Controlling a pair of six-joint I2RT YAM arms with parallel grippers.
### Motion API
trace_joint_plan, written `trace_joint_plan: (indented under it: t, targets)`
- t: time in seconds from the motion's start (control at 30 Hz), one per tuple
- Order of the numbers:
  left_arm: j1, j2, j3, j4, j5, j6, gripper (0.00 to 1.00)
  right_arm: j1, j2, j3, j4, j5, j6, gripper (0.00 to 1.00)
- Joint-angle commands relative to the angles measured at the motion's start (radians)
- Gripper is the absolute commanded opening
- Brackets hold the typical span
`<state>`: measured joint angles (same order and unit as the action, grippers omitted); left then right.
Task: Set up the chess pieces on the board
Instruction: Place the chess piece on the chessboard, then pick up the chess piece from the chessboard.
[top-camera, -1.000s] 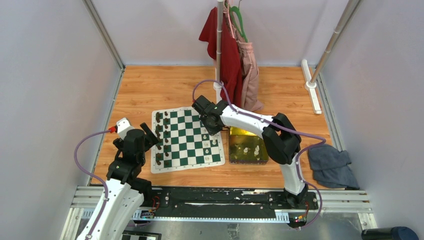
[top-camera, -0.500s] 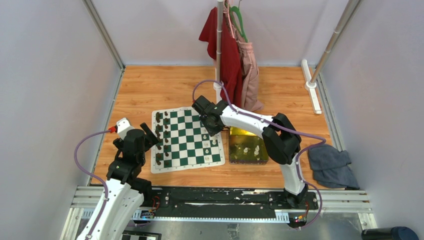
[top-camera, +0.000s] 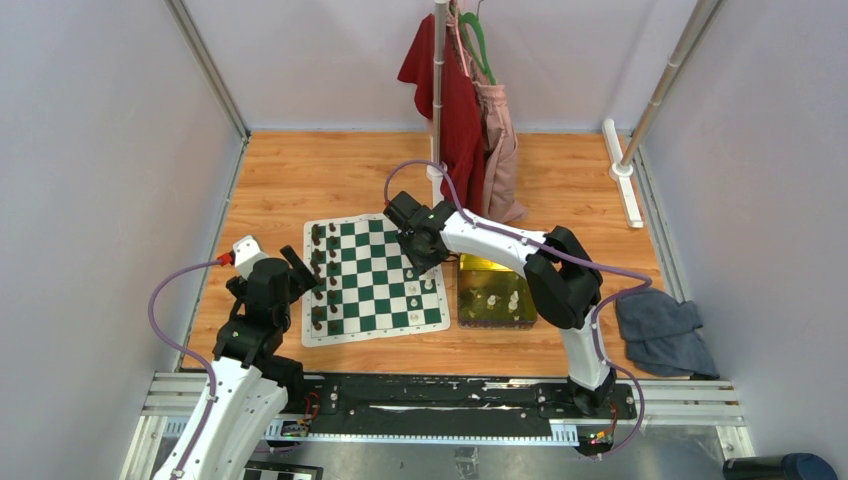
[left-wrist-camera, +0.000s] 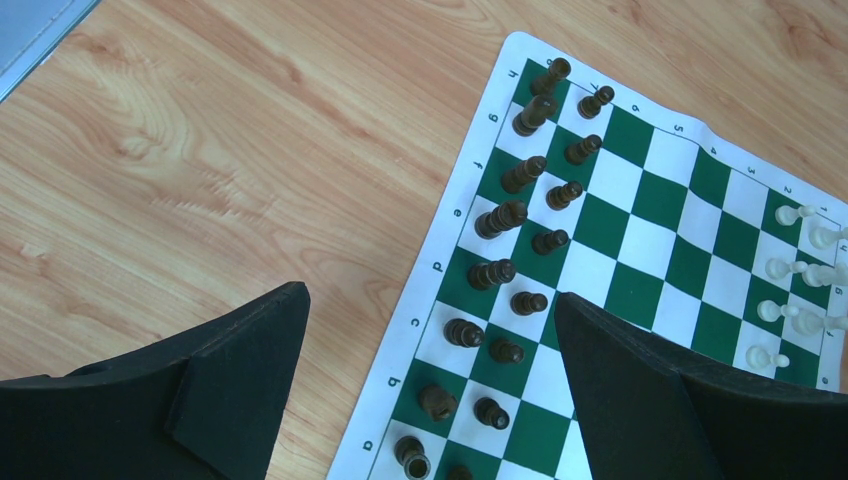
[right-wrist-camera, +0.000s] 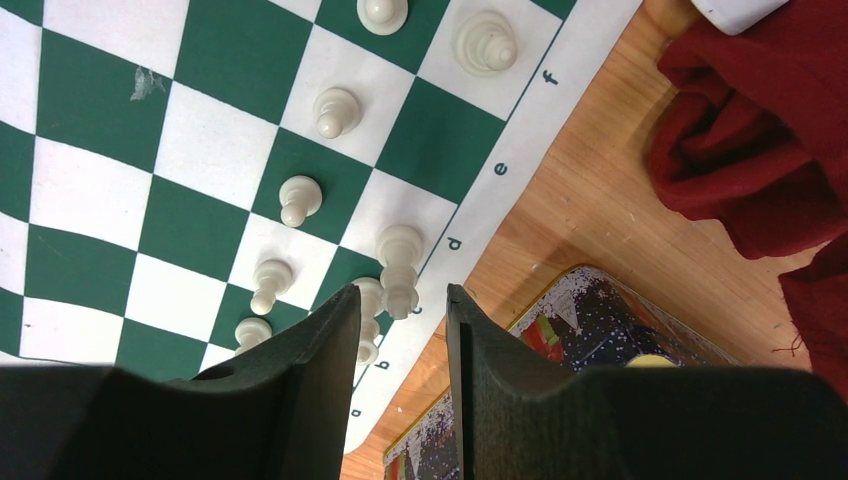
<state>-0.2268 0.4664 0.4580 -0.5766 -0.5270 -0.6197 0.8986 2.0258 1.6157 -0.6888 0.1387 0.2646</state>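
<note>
Your left claw (left-wrist-camera: 430, 300) hangs spread wide over the wooden desk (left-wrist-camera: 200, 180). Just right of it, sixteen turned dark brown chessmen (left-wrist-camera: 500, 215) stand in two rows on the flat green-and-white board (left-wrist-camera: 640, 245). On the board's right side, your right wrist camera shows eight cream plastic chess pieces (right-wrist-camera: 400, 255). One tall piece stands just off the tips of your right claw (right-wrist-camera: 402, 290), whose fingers are parted.

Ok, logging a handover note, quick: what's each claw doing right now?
Left claw: open, holding nothing.
Right claw: open; a cream chess piece stands at its tips, ungripped.
</note>
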Motion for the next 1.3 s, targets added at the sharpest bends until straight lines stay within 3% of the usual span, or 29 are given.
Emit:
trace_joint_plan:
  t: [0.0,0.67,1.27]
  targets:
    - [-0.008,-0.003,-0.012,0.014,-0.01,0.001,1.0,0.016,-0.053,-0.008,-0.026,0.015,-0.013,0.41]
    - [-0.008,0.004,-0.009,0.013,-0.004,0.001,1.0,0.052,-0.172,-0.152,0.033,0.021,0.052,0.36]
    - [-0.008,0.02,-0.007,0.015,-0.004,0.003,1.0,0.057,-0.168,-0.191,0.098,-0.022,0.052,0.35]
